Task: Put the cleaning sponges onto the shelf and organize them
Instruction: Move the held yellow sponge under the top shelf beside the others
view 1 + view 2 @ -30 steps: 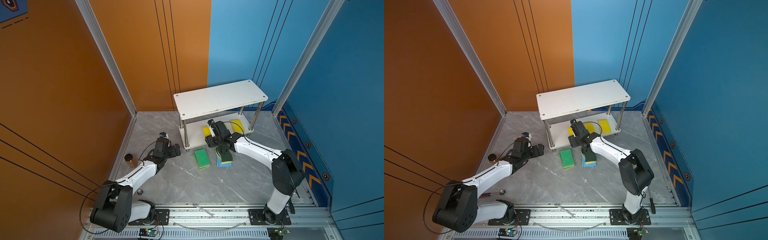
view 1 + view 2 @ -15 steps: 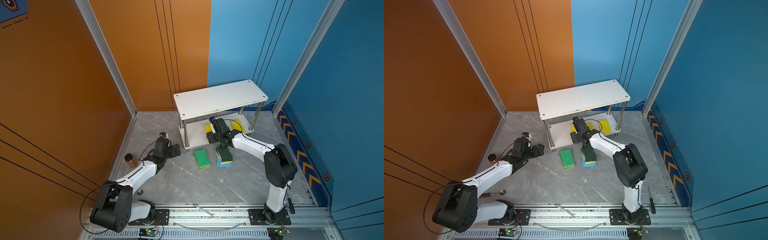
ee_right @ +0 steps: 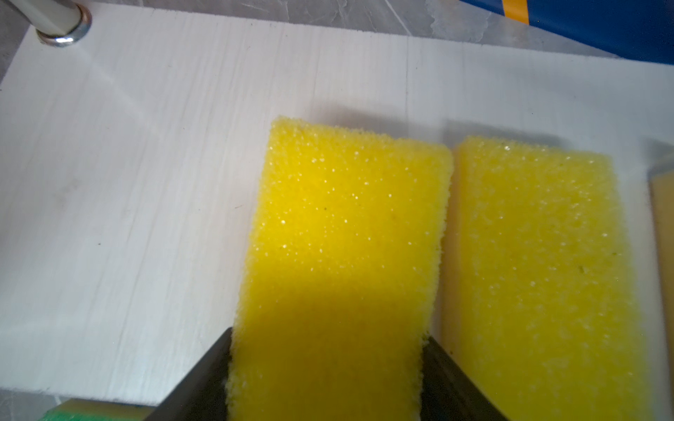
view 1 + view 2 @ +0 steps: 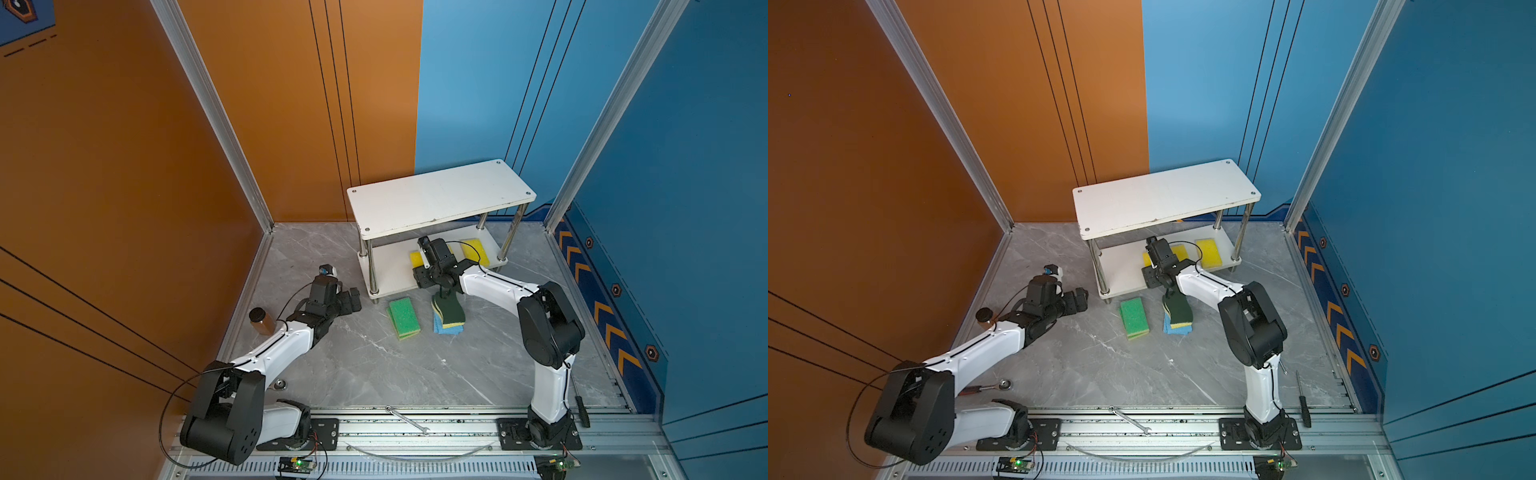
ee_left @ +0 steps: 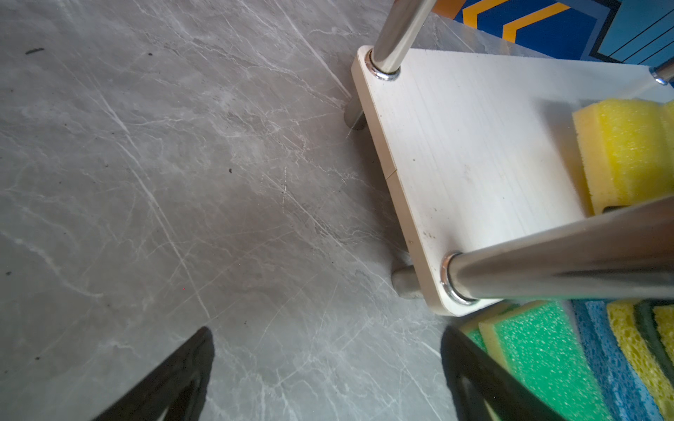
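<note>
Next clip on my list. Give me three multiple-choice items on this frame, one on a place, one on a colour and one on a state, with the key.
1. Where does the bright green-topped rectangular foam sponge lie relative to the white two-tier shelf with chrome posts?
A) on its top board
B) on the grey marble table in front of it
C) on its lower board

2. What colour is the foam block gripped by the right claw?
A) light blue
B) dark green
C) yellow

3. How is the left claw?
A) open and empty
B) shut on a sponge
C) shut on a shelf post

Key: 1 B, both top views show it flat on the marble. 2 C, the right wrist view shows yellow foam between the jaws. 3 A, the jaws stand apart over bare table.
</note>
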`<move>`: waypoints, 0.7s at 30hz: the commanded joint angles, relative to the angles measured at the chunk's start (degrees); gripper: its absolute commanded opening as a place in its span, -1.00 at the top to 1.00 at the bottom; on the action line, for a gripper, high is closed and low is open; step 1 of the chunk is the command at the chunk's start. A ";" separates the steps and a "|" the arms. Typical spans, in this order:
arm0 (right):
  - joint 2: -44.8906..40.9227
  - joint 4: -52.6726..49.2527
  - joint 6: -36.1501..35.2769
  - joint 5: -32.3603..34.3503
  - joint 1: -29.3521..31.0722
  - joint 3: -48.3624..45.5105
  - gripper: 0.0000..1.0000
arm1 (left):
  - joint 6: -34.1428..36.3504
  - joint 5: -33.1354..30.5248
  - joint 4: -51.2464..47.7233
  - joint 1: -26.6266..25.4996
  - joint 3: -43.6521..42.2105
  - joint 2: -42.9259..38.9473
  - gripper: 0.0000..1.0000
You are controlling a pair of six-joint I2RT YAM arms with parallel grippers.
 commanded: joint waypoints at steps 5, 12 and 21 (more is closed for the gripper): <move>1.24 0.93 -1.02 0.46 -1.60 1.61 -0.39 | -0.05 -0.58 -1.13 0.39 -0.24 -1.40 -0.95; 1.59 1.00 -1.09 0.09 -2.46 1.69 -0.39 | -0.05 -0.75 -1.40 0.39 -0.11 -1.61 -0.95; 1.24 1.05 -1.34 0.31 -3.19 1.15 -0.39 | -0.14 -0.75 -1.40 0.39 -0.19 -1.60 -0.95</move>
